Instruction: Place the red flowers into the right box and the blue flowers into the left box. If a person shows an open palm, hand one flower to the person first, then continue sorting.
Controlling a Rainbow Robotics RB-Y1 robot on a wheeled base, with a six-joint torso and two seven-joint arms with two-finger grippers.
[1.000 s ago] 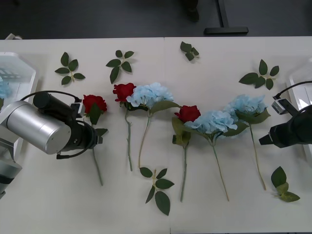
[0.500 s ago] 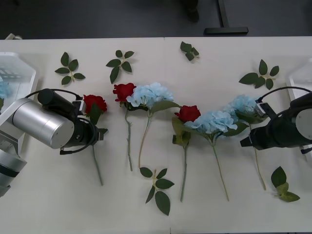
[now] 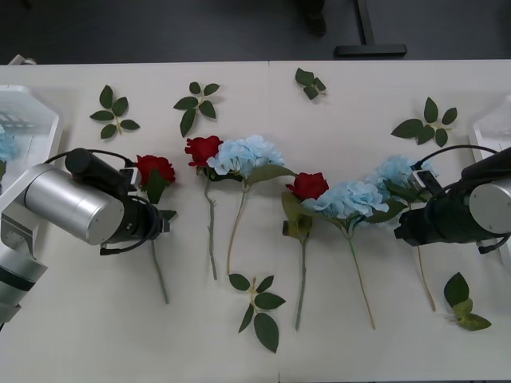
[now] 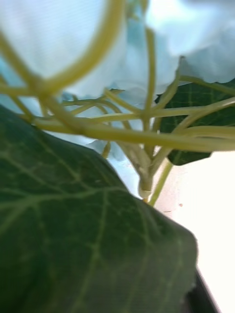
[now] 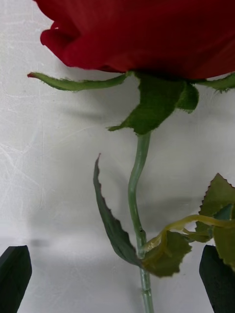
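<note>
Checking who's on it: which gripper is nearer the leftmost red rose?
Left. The left gripper straddles the leftmost red rose stem, fingers open; the right gripper is far across by the rightmost blue hydrangea.

left box (image 3: pixel 36 108) cut by frame edge | right box (image 3: pixel 489 128) prob. same | right tool hidden under arm

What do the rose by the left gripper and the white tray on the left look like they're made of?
The rose looks like matte fabric, its stem glossy moulded plastic with frayed cloth leaves. The tray looks like smooth white plastic, likely, given its ribbed bottom.
</note>
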